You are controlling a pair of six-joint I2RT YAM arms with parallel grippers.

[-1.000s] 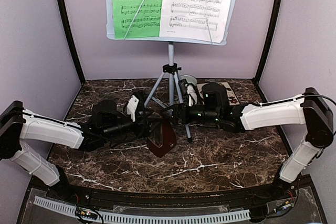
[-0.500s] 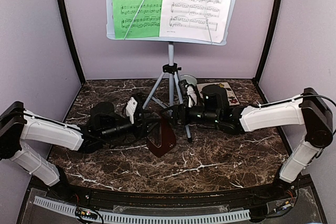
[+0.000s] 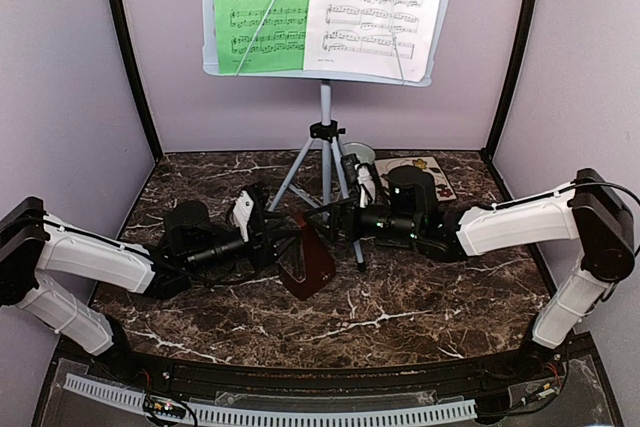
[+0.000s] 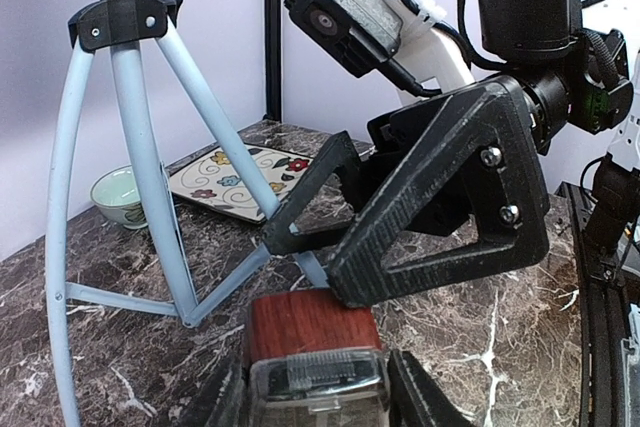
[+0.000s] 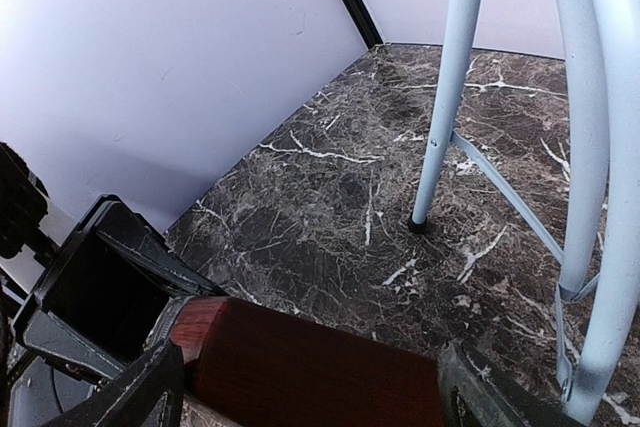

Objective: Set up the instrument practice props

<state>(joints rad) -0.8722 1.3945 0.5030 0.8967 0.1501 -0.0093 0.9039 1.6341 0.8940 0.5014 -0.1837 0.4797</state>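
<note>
The left gripper (image 3: 268,237) is closed on the near end of the metronome (image 3: 310,259), with a clear part pinched between its jaws in the left wrist view. The right gripper (image 3: 335,219) is clamped on the red-brown body from the opposite side.

Compared with a second ago, the left arm is drawn back a little toward its own side and the metronome's upper end appears slightly raised; the right arm is barely shifted. It is judged that either the clear cover is being worked off or the metronome is being stood up, but which cannot be told. The music sheets (image 3: 262,7) are already set on the music-stand desk (image 3: 320,75).

Room is tight. The metronome is held just in front of the tripod legs (image 3: 300,162), one foot just beside it, with the bowl (image 3: 360,153) and tile (image 3: 425,167) behind. Bare table (image 3: 400,297) is seen toward the near edge.
</note>
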